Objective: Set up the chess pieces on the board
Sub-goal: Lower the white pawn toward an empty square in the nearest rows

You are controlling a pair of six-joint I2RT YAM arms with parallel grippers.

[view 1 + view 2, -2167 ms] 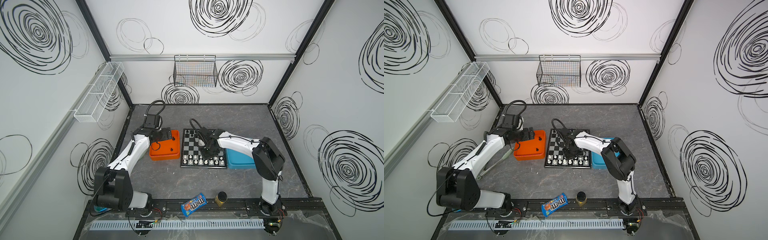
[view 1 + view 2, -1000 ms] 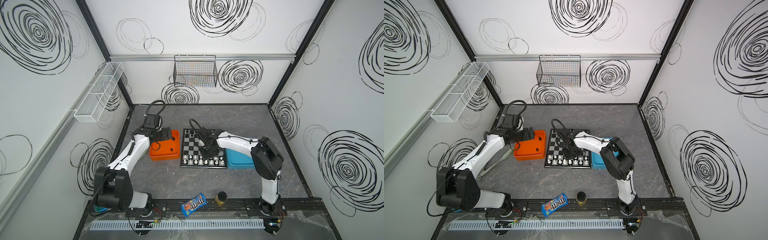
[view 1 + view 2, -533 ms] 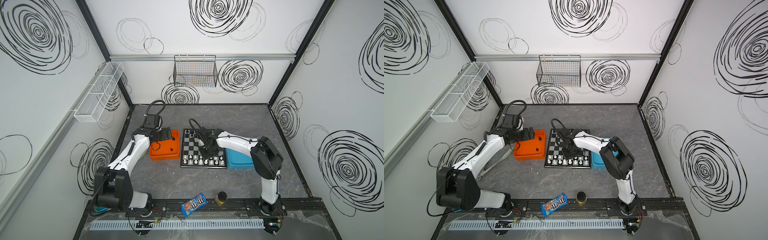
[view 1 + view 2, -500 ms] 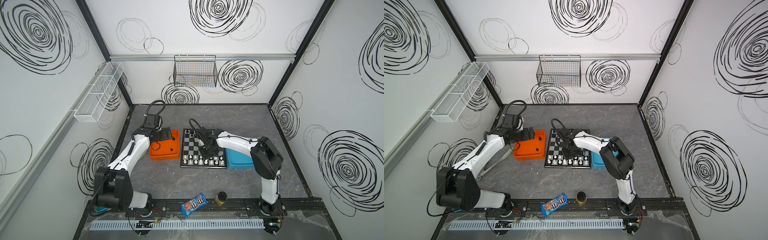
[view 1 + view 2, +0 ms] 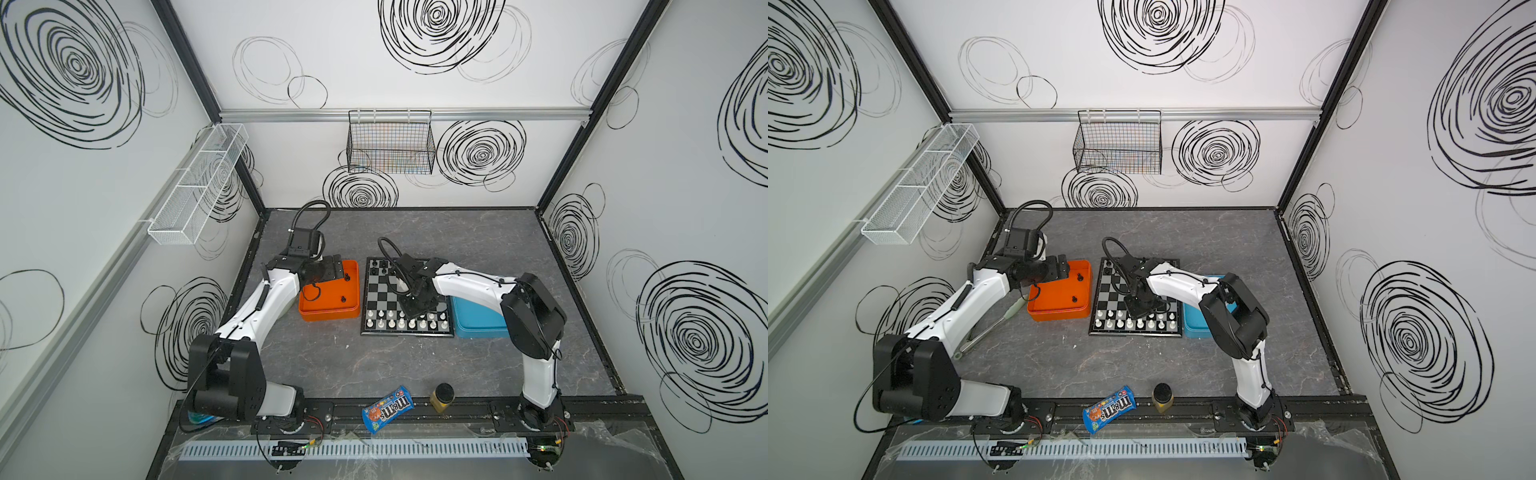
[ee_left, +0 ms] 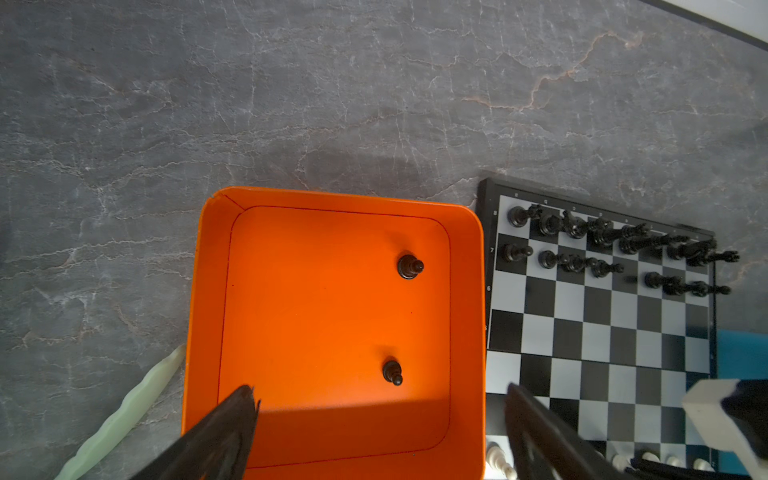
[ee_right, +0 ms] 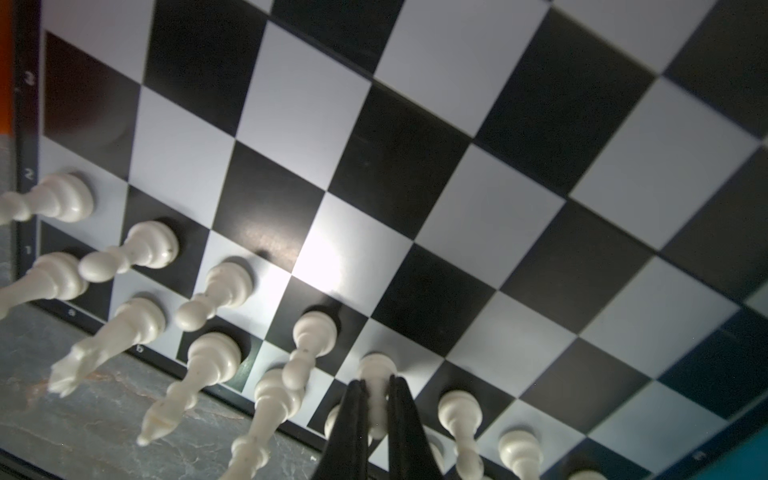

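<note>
The board [image 5: 386, 291] [image 5: 1113, 291] lies mid-table between two trays. Black chess pieces [image 6: 602, 237] fill its far rows and white ones [image 5: 405, 323] [image 7: 224, 286] its near rows. My right gripper [image 7: 376, 386] [image 5: 415, 309] [image 5: 1136, 309] is shut on a white pawn [image 7: 376, 365] whose base is at a light square in the white pawn row. My left gripper [image 6: 380, 397] [image 5: 338, 270] [image 5: 1061, 266] hangs open over the orange tray [image 6: 208, 291] [image 5: 328, 318], with nothing between its fingers. Two black pawns [image 6: 409, 266] [image 6: 392, 372] stand in that tray.
A blue tray [image 5: 478, 324] [image 5: 1192, 328] sits against the board's right side. A pale green tool [image 5: 1013, 309] lies left of the orange tray. A candy bag [image 5: 386, 409] and a small black-lidded jar [image 5: 442, 397] sit at the front edge. A wire basket [image 5: 390, 147] hangs on the back wall.
The right arm's elbow has edged slightly left while its gripper stays over the white rows. The left arm has not moved.
</note>
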